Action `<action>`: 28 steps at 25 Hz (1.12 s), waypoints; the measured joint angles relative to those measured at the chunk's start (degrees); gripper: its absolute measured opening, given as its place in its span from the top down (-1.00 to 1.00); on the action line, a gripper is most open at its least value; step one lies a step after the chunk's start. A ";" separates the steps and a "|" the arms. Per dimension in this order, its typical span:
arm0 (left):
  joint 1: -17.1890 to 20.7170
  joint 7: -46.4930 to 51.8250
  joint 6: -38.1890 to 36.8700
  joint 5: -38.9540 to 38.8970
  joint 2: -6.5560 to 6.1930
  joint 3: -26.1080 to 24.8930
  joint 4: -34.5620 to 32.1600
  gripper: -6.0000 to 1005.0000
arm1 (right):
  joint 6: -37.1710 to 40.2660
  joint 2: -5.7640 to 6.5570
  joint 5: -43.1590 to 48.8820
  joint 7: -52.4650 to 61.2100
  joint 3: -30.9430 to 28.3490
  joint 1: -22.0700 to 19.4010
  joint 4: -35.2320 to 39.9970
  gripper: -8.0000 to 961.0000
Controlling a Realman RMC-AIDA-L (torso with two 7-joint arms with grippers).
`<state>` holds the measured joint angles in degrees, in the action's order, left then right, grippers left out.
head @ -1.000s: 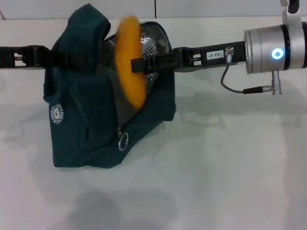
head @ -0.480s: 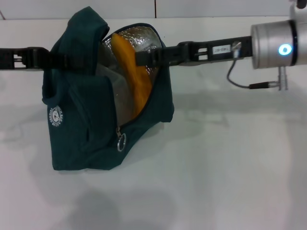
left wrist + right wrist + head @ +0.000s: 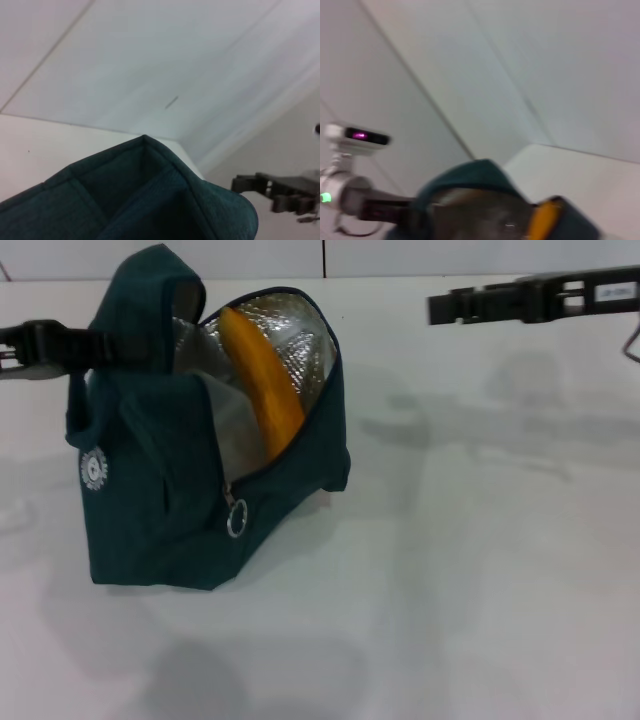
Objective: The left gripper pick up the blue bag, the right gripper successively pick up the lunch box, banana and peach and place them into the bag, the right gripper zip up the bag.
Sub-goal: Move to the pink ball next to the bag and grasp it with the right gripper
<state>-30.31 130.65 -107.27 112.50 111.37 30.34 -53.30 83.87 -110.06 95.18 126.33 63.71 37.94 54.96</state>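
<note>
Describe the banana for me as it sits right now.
The banana is long, curved and yellow-orange. It stands steeply tilted inside the open bag, leaning against the silver foil lining, upper end near the mouth, lower end hidden by the front wall. No pincer touches it: the right pincer is off to the side, clear of the bag. The right wrist view shows its orange tip poking from the opening.

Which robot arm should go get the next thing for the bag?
Probably the right. The right gripper is free, clear of the blue bag, with the banana already inside. The left gripper is at the bag's top flap, holding it up, so it looks busy.
</note>
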 joint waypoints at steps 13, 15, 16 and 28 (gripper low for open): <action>0.37 -1.64 0.34 -8.54 -1.15 -3.91 6.79 0.87 | -5.52 -2.61 12.32 -4.40 -3.10 -1.64 -1.33 -0.47; 0.47 -1.86 0.38 -9.20 -1.04 -4.82 6.86 0.87 | -6.29 -3.24 12.94 -5.47 -2.95 -1.53 -1.68 -0.47; 0.57 -1.91 0.38 -9.60 -0.97 -5.04 6.86 0.87 | -6.64 -3.49 13.07 -6.03 -2.91 -1.50 -1.94 -0.47; 1.65 -4.69 1.87 -12.89 -0.63 -5.69 9.48 0.87 | -8.23 -4.62 13.30 -9.54 -1.76 -0.13 -6.20 -0.46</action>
<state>-28.66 125.96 -105.41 99.60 110.74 24.65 -43.83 75.64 -114.68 108.47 116.79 61.95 37.81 48.76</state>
